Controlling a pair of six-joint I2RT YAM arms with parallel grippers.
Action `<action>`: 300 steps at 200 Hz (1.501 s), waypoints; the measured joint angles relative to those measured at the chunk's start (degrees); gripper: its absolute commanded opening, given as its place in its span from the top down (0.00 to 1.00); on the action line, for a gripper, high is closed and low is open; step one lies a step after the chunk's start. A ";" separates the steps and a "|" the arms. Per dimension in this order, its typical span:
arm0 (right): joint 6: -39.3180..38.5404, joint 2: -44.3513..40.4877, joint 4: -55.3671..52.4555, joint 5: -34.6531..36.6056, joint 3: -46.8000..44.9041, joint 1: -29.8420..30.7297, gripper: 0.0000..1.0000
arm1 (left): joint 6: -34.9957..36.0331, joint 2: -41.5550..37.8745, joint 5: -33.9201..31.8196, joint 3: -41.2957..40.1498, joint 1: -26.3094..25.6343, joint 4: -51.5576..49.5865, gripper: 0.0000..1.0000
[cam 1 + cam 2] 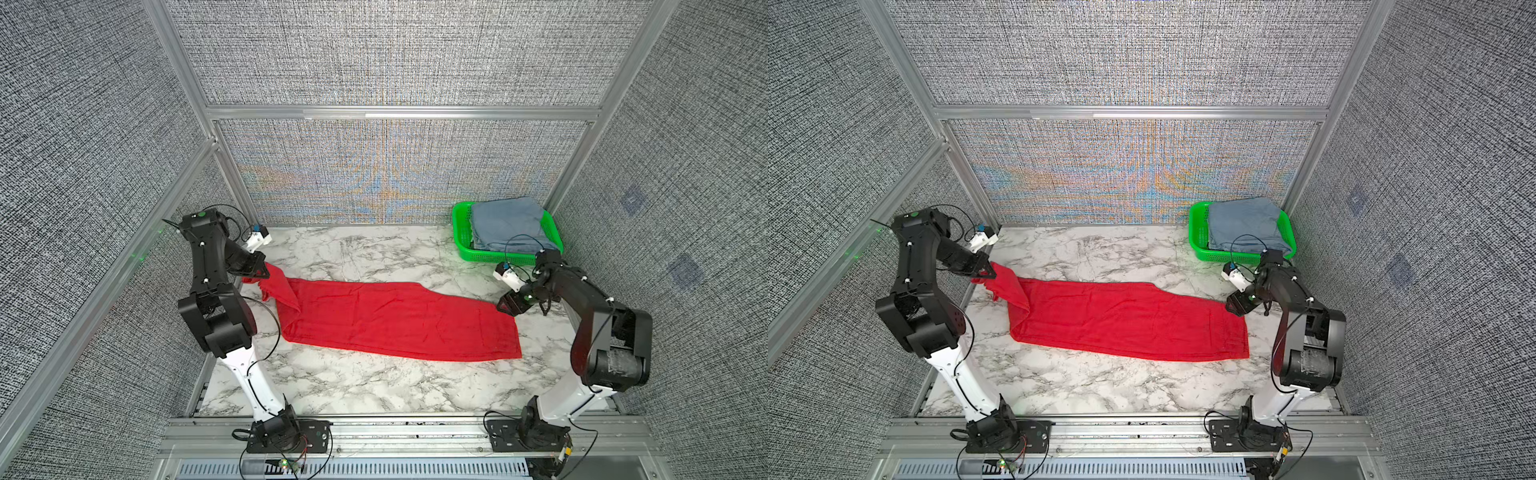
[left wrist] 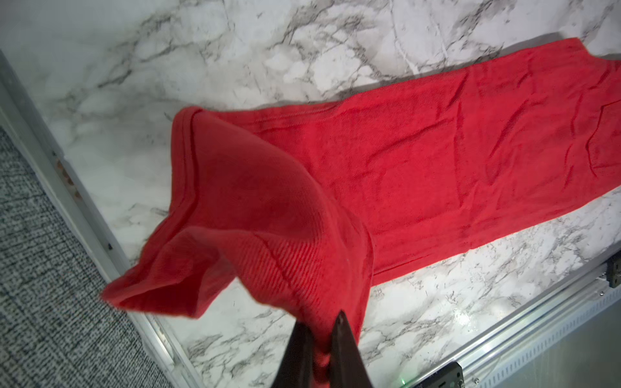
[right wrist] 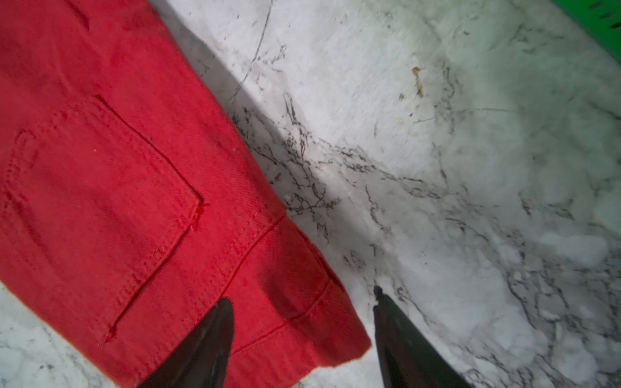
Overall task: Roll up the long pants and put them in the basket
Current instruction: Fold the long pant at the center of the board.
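Note:
The long pants [image 1: 395, 320] [image 1: 1125, 320] are bright red and lie flat across the middle of the marble table. Their left end is lifted and folded back. My left gripper [image 1: 267, 272] [image 1: 992, 274] is shut on that raised end, and in the left wrist view the cloth [image 2: 437, 151] bunches between the closed jaws of the left gripper [image 2: 322, 322]. My right gripper [image 1: 505, 309] [image 1: 1233, 309] is open at the pants' far right corner. The right wrist view has the right gripper [image 3: 304, 295] straddling the stitched waistband corner [image 3: 117, 184], one finger over cloth and one over marble.
A green basket [image 1: 461, 237] [image 1: 1198, 237] at the back right holds a folded blue-grey garment [image 1: 507, 224] [image 1: 1246, 224], just behind my right arm. Aluminium frame rails and textured walls enclose the table on three sides. Bare marble lies in front of and behind the pants.

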 measured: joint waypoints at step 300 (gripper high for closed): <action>0.39 3.74 -1.99 -2.56 7.89 2.60 0.31 | 3.43 0.22 3.58 4.13 5.73 -0.61 0.98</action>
